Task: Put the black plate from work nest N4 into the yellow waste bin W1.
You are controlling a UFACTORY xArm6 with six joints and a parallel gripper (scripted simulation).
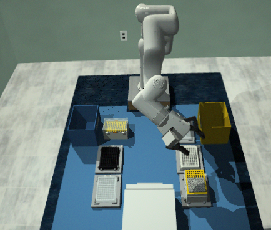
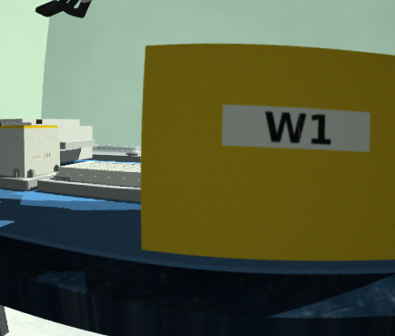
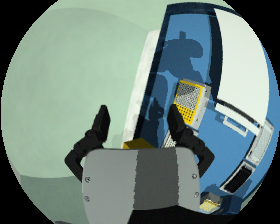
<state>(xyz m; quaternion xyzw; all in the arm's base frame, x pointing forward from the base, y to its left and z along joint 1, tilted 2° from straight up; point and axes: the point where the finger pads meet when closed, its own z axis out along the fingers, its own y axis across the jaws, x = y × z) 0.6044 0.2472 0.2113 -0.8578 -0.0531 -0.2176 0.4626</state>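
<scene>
The black plate (image 1: 109,158) lies flat in a grey nest on the left side of the blue mat. The yellow bin W1 (image 1: 214,121) stands upright at the right edge of the mat and fills the exterior view (image 2: 283,155). My gripper (image 1: 195,144) is open and empty. It hangs tilted in the air, just left of the bin and above the right column of nests, far from the black plate. Its black fingers show at the top left of the exterior view (image 2: 62,6). In the wrist view (image 3: 138,116) they stand spread with nothing between them.
A blue bin (image 1: 83,121) stands at the back left, with a lidded tip box (image 1: 115,128) beside it. A clear plate (image 1: 107,188) lies in front of the black one. On the right are a white plate (image 1: 190,156) and a yellow-topped rack (image 1: 195,185). The white cooler (image 1: 148,206) is at front centre.
</scene>
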